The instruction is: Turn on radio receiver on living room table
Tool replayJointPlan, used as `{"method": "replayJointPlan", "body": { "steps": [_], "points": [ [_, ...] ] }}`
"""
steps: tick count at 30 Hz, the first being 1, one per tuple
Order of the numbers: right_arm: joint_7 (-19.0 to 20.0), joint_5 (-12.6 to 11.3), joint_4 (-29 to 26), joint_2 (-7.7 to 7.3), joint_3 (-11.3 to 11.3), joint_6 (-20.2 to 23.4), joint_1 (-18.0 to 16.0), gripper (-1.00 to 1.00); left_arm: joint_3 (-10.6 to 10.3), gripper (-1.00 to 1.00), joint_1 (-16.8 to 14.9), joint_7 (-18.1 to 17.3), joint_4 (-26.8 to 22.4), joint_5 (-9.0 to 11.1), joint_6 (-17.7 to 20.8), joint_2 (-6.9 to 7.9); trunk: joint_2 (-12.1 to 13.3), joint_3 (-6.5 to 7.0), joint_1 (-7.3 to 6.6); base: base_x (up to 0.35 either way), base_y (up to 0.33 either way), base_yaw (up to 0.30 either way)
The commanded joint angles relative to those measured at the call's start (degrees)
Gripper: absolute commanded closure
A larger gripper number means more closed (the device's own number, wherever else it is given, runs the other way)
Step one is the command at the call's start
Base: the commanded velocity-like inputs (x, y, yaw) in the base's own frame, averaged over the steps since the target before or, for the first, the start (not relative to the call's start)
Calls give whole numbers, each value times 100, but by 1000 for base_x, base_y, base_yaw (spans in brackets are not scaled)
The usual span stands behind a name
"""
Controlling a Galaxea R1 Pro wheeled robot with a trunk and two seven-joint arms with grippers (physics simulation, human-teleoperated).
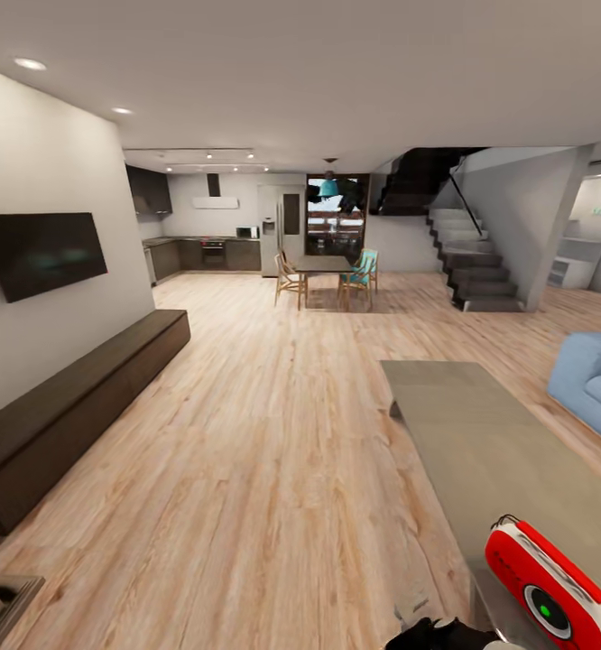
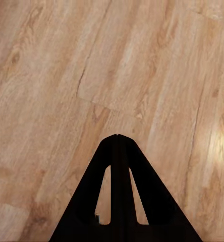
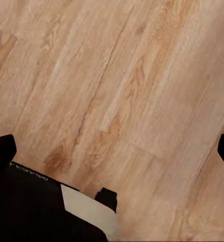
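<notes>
The radio receiver, red with a white face and a green-centred dial, stands tilted on the near end of the long grey-beige table at the lower right of the head view. In the left wrist view my left gripper is shut, its black fingers meeting at a point over bare wood floor. My right gripper is open, with one fingertip at each side of its wrist view, also over floor planks. Neither gripper is near the radio.
A blue sofa sits right of the table. A long dark bench cabinet runs along the left wall under a black TV. Far back stand a dining table with chairs, a kitchen and stairs. Wide wood floor lies between.
</notes>
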Motion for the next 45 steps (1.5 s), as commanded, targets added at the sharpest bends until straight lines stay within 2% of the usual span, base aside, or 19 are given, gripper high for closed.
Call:
{"method": "replayJointPlan", "body": {
  "steps": [1, 3, 5, 6, 7, 9, 13, 18, 24, 28, 36, 40, 45],
  "points": [
    [-48, -3, -1, -49, -6, -7, 105, -100, -2, 100, 0, 0, 30, -48, -20, 33, 42, 20, -22, 0, 321, 0],
    [-129, -6, -1, -123, -6, -12, 361, -100, -4, 100, 0, 0, 286, -234, -50, 79, 82, 38, -44, 0, 320, 0],
    [-381, -7, -1, -170, -6, -16, 628, -100, -6, 100, 0, 4, 912, -545, -126, 147, 82, 38, -44, 0, 231, 0],
    [-612, -7, -1, -183, -6, -24, 772, -100, -5, 100, 0, 3, 1354, -727, -303, 244, 82, 38, -44, 0, 96, 0],
    [-689, -9, -1, -186, -6, -35, 818, -100, -5, 100, 0, 2, 1495, -771, -385, 277, 82, 38, -44, 0, 77, 0],
    [-1009, -14, -1, -218, -6, -177, 1049, -100, 6, 100, 0, 5, 2215, -900, -897, 405, 82, 38, -44, 0, 30, 0],
    [-1129, -16, -1, -262, -8, -257, 1282, -100, 12, 100, 0, 17, 2772, -941, -1177, 463, 82, 38, -44, 0, 7, 0],
    [-1146, -5, -1, -296, -7, -247, 1387, -100, 9, 100, 0, 21, 3079, -948, -1221, 491, 82, 38, -44, 0, 1, 0],
    [-1147, 2, -3, -271, -9, -239, 1402, -100, 20, 100, 0, 10, 3246, -943, -1208, 450, 82, 38, -44, 0, 0, 0],
    [-1141, 7, -6, -263, -12, -249, 1404, -100, 28, 100, 0, 9, 3449, -925, -1225, 333, 82, 38, -44, 0, 0, 0],
    [-1138, 4, -9, -258, -22, -256, 1404, -100, 31, 100, 0, 0, 3517, -911, -1219, -66, 82, 38, -44, 0, 0, 0],
    [-1138, 2, -9, -253, -24, -256, 1404, -100, 31, 100, 0, 0, 3519, -909, -1224, -132, 82, 38, -44, 0, 0, 0],
    [-1138, 2, -9, -251, -24, -256, 1404, -100, 31, 100, 0, 1, 3524, -910, -1227, -146, 82, 38, -44, 0, 0, 0]
  ]
}}
